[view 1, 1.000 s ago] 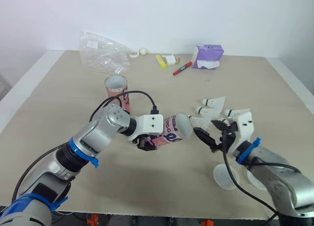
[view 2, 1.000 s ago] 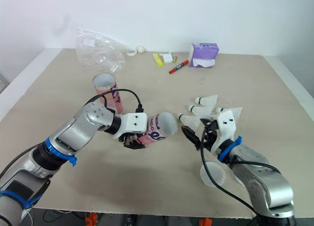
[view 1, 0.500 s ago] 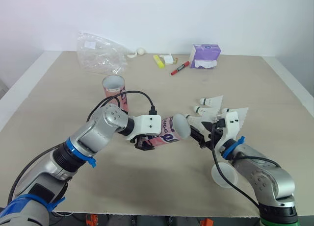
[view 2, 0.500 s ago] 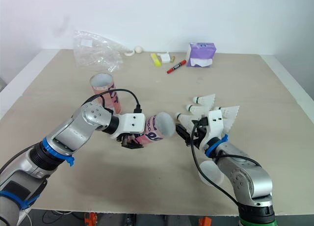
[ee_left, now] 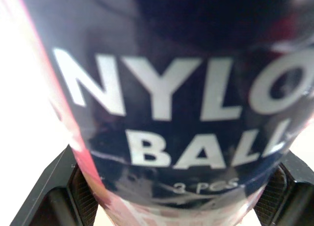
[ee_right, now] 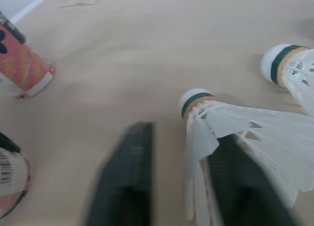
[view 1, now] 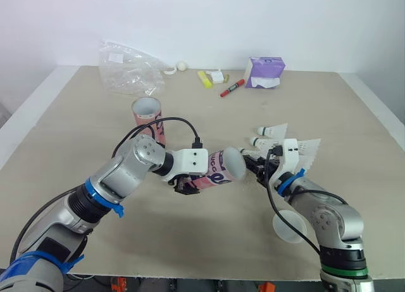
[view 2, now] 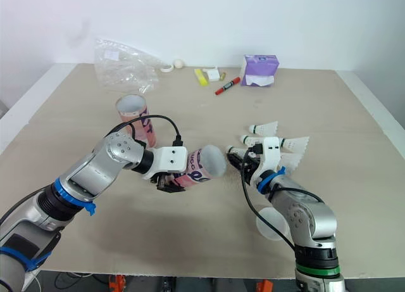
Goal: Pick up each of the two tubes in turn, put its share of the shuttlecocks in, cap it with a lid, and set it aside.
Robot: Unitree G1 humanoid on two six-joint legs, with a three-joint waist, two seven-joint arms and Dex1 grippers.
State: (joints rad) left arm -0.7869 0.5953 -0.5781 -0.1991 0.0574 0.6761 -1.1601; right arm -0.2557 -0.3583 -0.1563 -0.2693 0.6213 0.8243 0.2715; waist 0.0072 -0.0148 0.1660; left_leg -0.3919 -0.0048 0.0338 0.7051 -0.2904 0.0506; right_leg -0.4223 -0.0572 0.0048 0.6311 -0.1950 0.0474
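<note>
One tube, clamped in left gripper, mouth rightward. One shuttlecock, partly inside parted right gripper: centre it, pinch lightly near cork.

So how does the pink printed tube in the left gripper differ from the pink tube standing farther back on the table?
The gripped pink tube lies roughly sideways, clamped in the left gripper; the standing pink tube is upright on the table, untouched. The gripped tube's open mouth faces the white shuttlecocks; the standing one's faces up. Both are uncapped and pink-printed.
</note>
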